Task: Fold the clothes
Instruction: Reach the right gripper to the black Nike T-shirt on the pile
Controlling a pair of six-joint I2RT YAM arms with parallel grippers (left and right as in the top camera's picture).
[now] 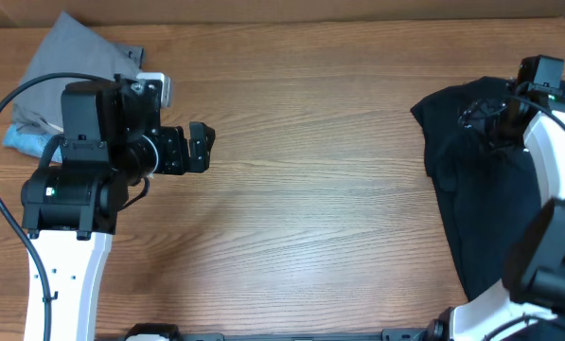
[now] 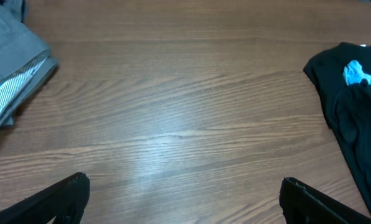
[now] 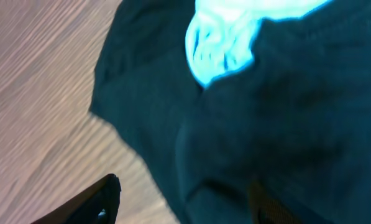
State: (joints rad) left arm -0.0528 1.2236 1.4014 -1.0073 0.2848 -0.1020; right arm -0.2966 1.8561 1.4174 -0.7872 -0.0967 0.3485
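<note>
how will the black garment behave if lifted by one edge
Probably floppy: the black garment lies crumpled in soft folds, so it should drape. It looks thin, likely light. Pushed, its loose folds may bunch rather than slide.

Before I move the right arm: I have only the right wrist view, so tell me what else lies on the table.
Observer: A grey garment lies folded at the far left corner of the table, well apart from the black garment you are looking at.
Operator: Give me the left gripper.
Observer: The left gripper is open and empty over bare wood, just right of the grey garment.
Operator: Say how the black one lies as a whole.
Observer: Crumpled, not flat. In the overhead view it runs from the upper right down toward the near edge.
</note>
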